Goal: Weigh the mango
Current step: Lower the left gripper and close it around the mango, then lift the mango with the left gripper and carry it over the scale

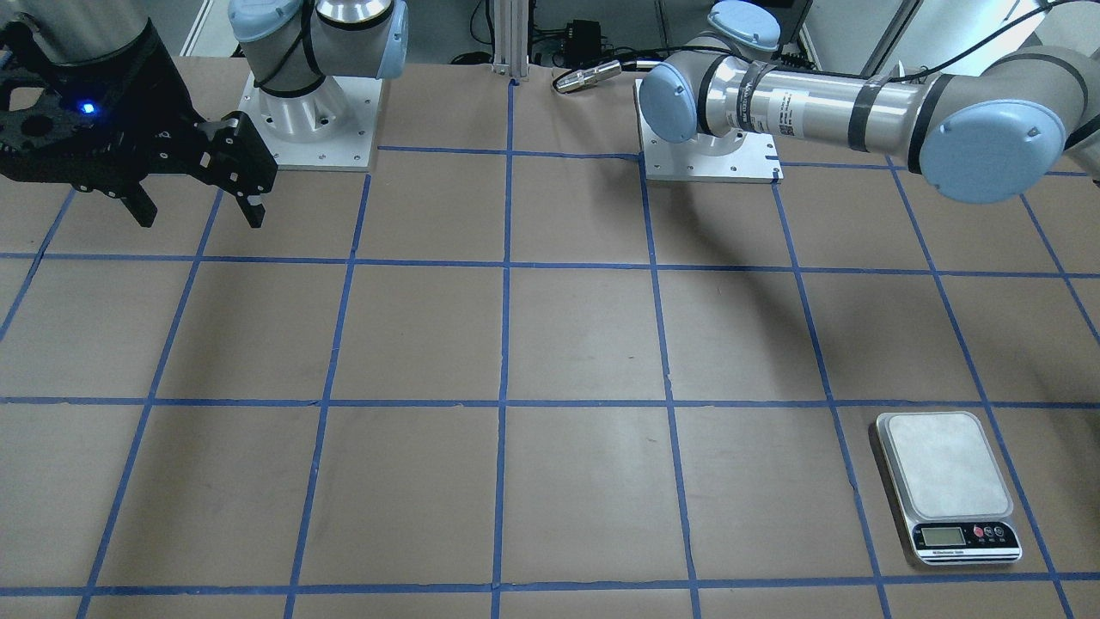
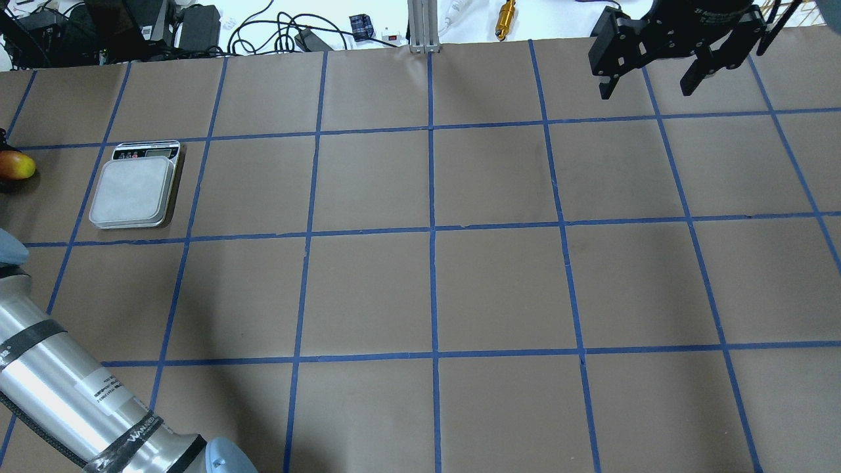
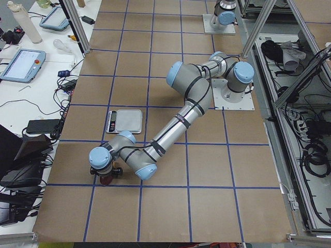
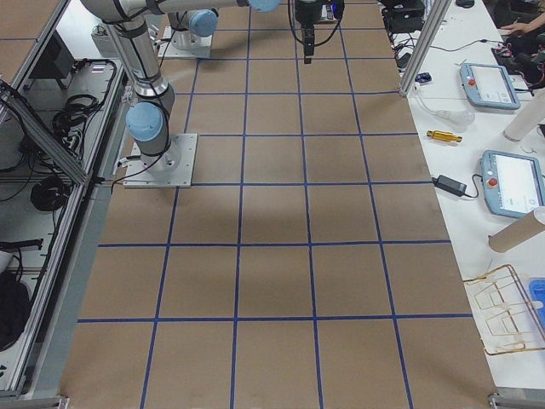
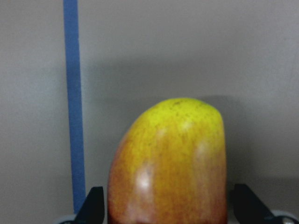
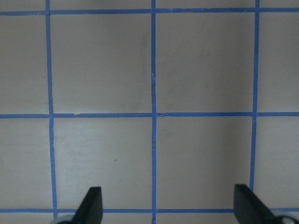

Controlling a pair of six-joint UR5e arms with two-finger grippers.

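Observation:
The mango (image 5: 170, 163), yellow at the tip and red-orange lower down, fills the left wrist view. It lies between the two fingers (image 5: 95, 205) of my left gripper (image 3: 106, 173), with a small gap on each side, so the gripper is open around it. In the overhead view the mango (image 2: 16, 165) sits at the table's left edge, left of the scale (image 2: 135, 190). The scale's platform (image 1: 945, 464) is bare. My right gripper (image 1: 198, 202) is open and empty, held high over the far side of the table (image 2: 647, 89).
The table is brown paper with a blue tape grid (image 2: 431, 230). The left arm's forearm (image 2: 72, 387) stretches along the near left side. Cables, tablets and tools lie on the white bench beyond the table's edge (image 4: 498, 183).

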